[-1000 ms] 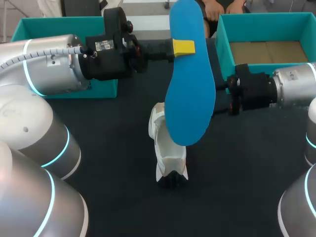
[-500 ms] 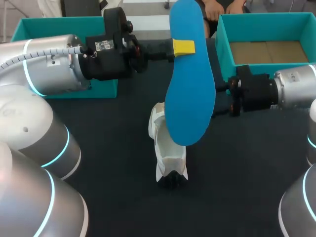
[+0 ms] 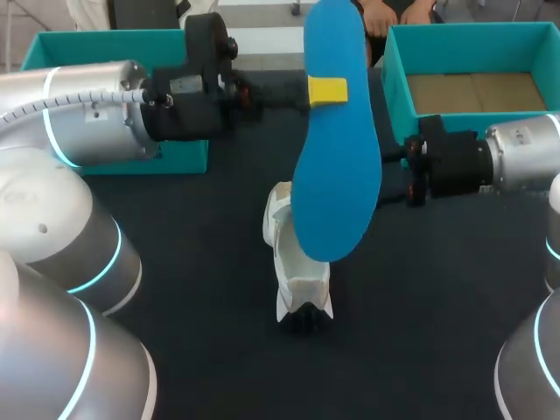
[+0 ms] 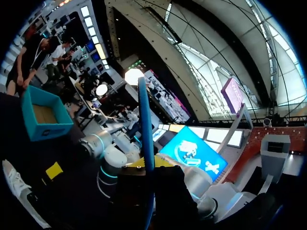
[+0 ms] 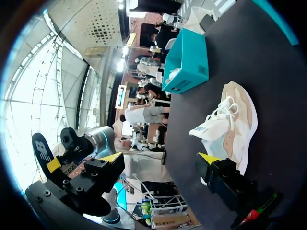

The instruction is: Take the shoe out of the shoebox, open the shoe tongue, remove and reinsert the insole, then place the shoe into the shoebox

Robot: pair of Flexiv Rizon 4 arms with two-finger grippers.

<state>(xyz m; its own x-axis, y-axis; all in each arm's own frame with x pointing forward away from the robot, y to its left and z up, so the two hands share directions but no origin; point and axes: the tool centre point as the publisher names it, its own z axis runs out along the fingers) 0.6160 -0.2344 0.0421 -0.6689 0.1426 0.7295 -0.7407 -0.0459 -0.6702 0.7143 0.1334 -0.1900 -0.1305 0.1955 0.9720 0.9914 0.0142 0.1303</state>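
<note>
surface: dark surface point(image 3: 192, 262), all the stuff is on or above it
shoe: white shoe point(image 3: 297, 276) on its sole about mid-surface, outside both boxes
insole: blue insole point(image 3: 337, 184) held up in the air, lower end over the shoe in the head view
left hand: left hand point(image 3: 325, 90) clamped on the insole near its upper end (one yellow tip flat on the blue face)
right hand: right hand point(image 5: 160, 160) fingers spread wide, nothing between them, shoe just ahead
shoebox: teal shoebox point(image 3: 395, 79), open, far right
other teal box: other teal box point(image 3: 96, 39) at far left

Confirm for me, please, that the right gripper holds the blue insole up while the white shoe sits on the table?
Not quite: the left gripper holds the blue insole up, as the head view shows; the white shoe does sit on the table.
</note>
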